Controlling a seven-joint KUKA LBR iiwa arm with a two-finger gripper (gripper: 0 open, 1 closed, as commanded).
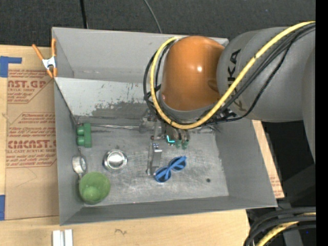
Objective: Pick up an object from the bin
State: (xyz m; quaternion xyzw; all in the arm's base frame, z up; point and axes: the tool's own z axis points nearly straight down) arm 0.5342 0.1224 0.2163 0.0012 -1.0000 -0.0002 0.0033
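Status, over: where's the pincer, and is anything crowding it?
Pincer low in centre of bin, just left of blue toy glasses. Silver round tin and green ball farther left, not in the way.

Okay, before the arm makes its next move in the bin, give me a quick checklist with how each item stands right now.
1. Gripper low inside the bin: ok.
2. Nearest thing is the blue sunglasses, lying flat on the floor, clear of other things: ok.
3. Gripper centred over the sunglasses: not ok, it sits just beyond their upper left end.
4. Gripper already holding something: cannot tell.
5. Silver cap, green ball and green block lie well to the left, out of the way: ok.
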